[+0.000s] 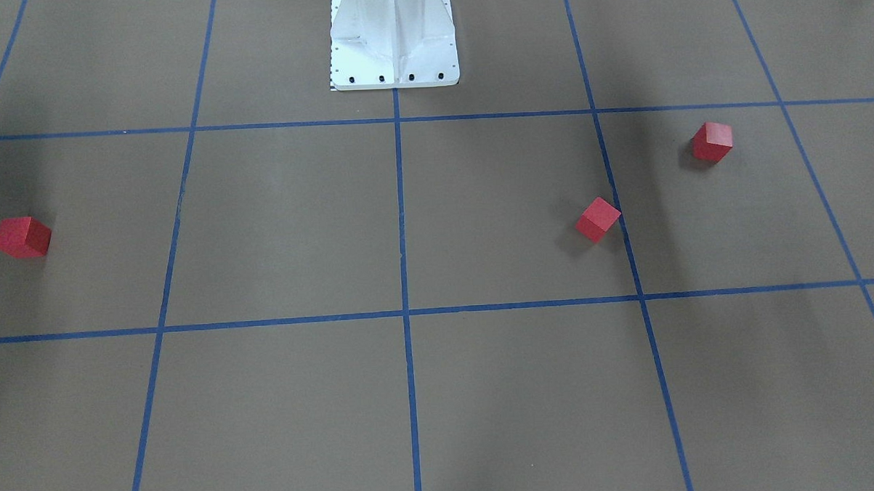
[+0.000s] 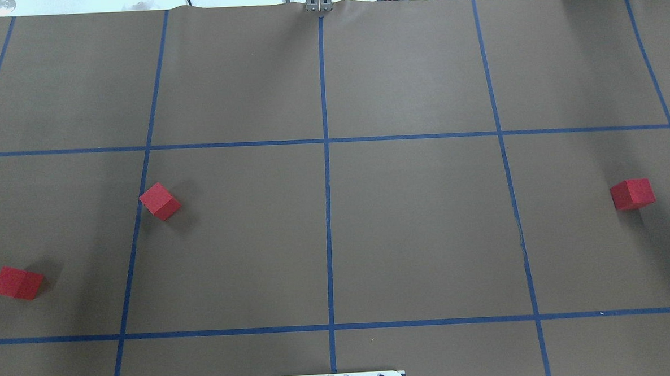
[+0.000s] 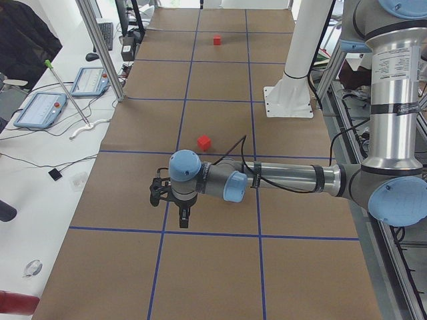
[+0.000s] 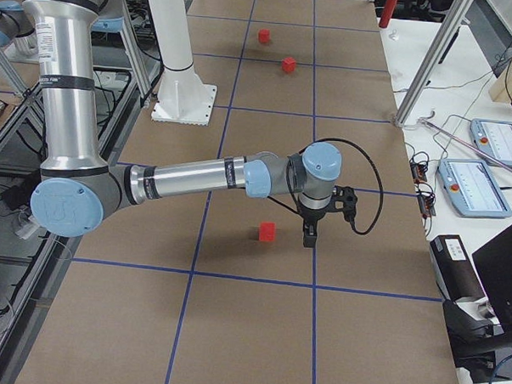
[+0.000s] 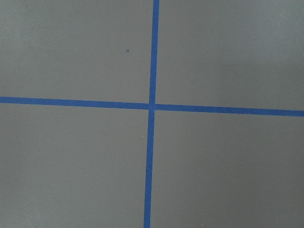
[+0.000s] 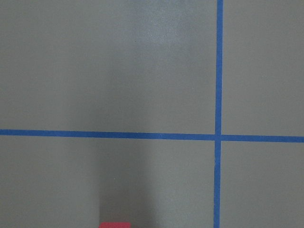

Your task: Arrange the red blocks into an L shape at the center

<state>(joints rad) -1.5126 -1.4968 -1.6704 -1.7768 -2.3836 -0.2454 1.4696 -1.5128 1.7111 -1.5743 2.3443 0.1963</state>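
My three red blocks (image 1: 597, 219) look light, stiff and matte, so I judge a pinch across two opposite flat faces, squared to each block's twist, should hold. None is at the center (image 2: 325, 140). From overhead, the nearest block (image 2: 159, 201) sits at 8 o'clock of it, the outer block (image 2: 17, 282) farther along 8, and the third block (image 2: 632, 193) at 4, all on the counter (image 2: 427, 235). Whether my left gripper (image 3: 183, 215) or right gripper (image 4: 309, 237) is apart or together, I cannot tell.

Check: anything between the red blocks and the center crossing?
Mostly bare floor and flat tape. One catch: the block by the left tape line sits roughly on the straight line from the far-left block to the center crossing. The right block has a bare path.
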